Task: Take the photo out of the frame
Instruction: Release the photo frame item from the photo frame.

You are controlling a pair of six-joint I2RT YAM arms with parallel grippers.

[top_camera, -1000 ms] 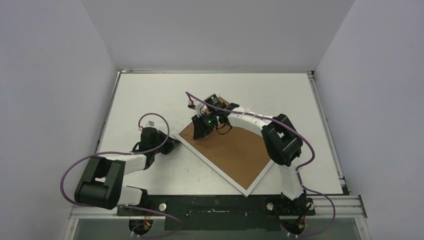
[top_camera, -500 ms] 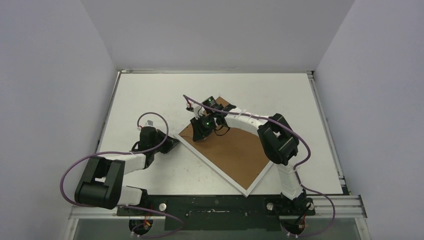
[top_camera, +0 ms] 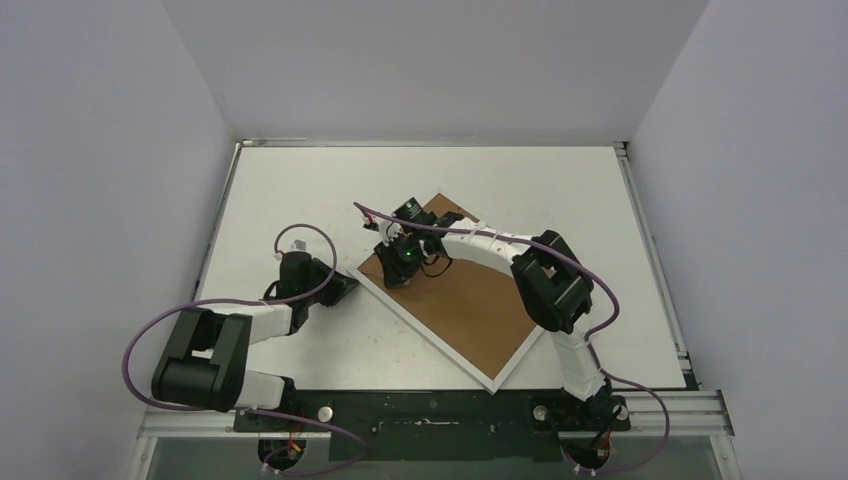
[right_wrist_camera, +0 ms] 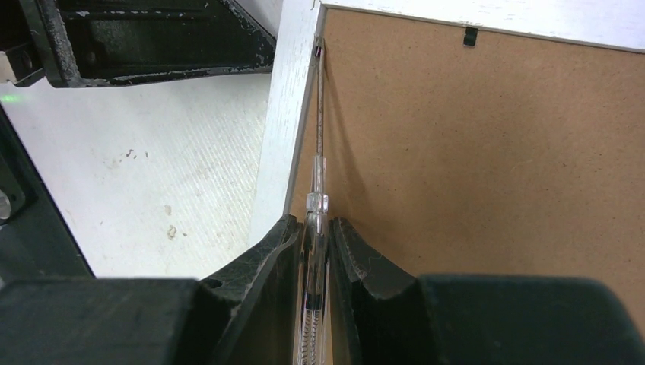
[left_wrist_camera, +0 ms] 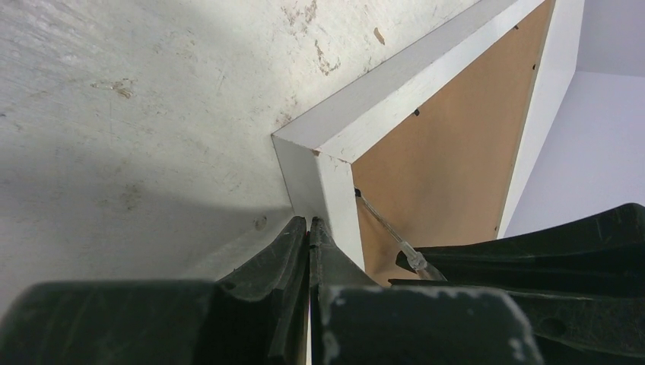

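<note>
Currently one flat white rectangular picture frame [top_camera: 465, 305] lies brown fibreboard back up on the white table [top_camera: 300, 190]. The left gripper [left_wrist_camera: 308, 226], fingers together, seemingly touches the frame's corner. The right gripper [right_wrist_camera: 312, 228] clamps one thin clear-handled metal probe [right_wrist_camera: 319, 129], laid along the backing's edge.

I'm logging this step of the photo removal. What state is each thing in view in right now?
frame: face down on the table, back up.
backing board: seated in the frame.
thin tool: tip at the seam between border and board.
left gripper: shut, tips at the frame's corner.
right gripper: shut on the thin tool.
photo: hidden, not visible.
</note>
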